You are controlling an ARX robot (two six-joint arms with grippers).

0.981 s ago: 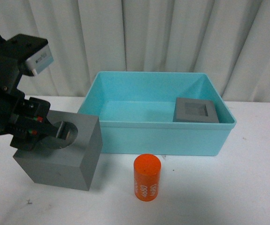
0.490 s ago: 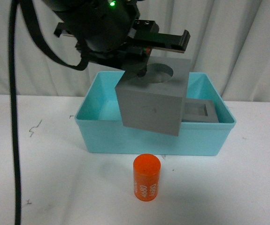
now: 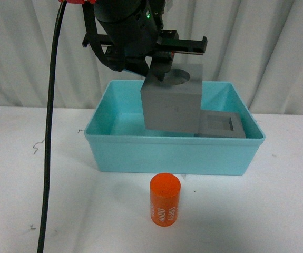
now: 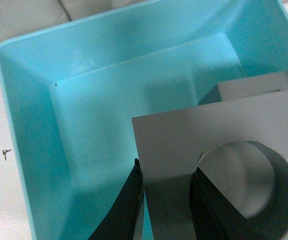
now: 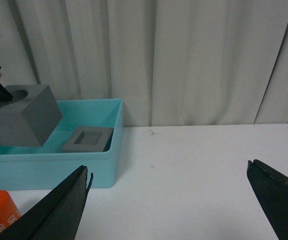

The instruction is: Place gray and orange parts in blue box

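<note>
From the front, my left gripper (image 3: pixel 162 74) is clamped on the round cube (image 3: pixel 171 108), which hangs tilted above the middle of the box (image 3: pixel 172 153), clear of its floor. The square cube (image 3: pixel 222 126) already lies inside, in the box's right part. The cylinder (image 3: pixel 165 200) stands upright on the table (image 3: pixel 277 211), near the box's front wall but not touching it.

From my left wrist, one finger is down in the cube's round recess and the other lies against the outer face, so the wall between them is pinched. Bare box floor shows below, with the square cube just beyond the held one.

From my right wrist, my right gripper (image 5: pixel 169 200) is spread wide and holds nothing. It hovers over bare table, well apart from the box.

I judge one part done and the second needing only lowering and release. The cylinder is untouched and will be last.
</note>
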